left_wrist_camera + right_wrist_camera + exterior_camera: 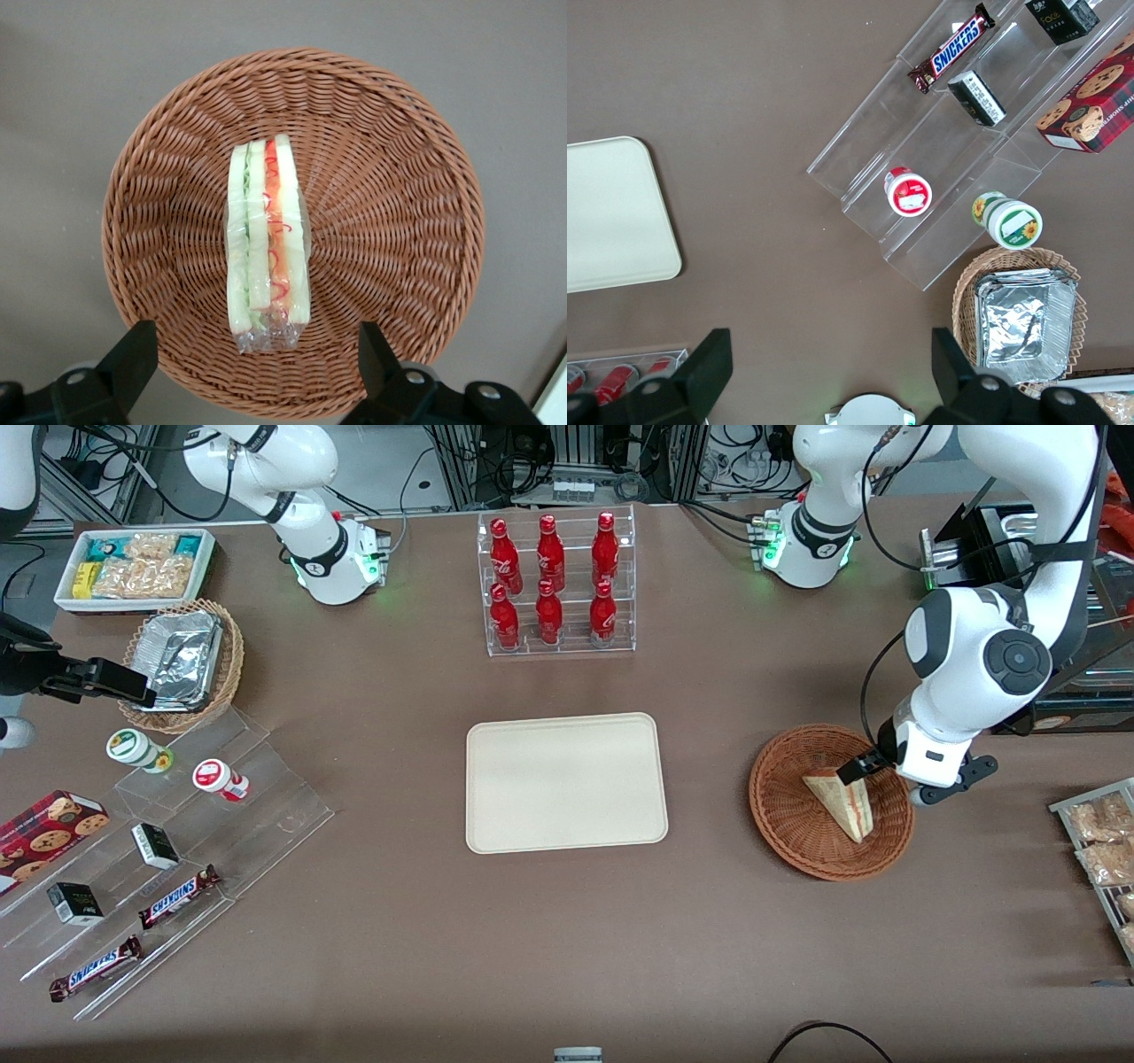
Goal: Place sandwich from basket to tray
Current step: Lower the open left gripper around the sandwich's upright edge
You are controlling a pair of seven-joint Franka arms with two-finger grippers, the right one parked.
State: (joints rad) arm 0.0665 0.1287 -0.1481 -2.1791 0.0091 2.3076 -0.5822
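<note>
Left wrist view: gripper (252,354) hangs above the basket (390,266), fingers (133,354) spread wide and touching nothing. Sandwich (267,239) lies in the basket, filling edge up. Front view: tray (565,781) sits bare mid-table, well apart from the basket.

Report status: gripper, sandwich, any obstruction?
Gripper open, above reddish-brown wicker basket. Wrapped triangular sandwich lies in basket, not gripped. Cream rectangular tray bare; nothing blocks.
</note>
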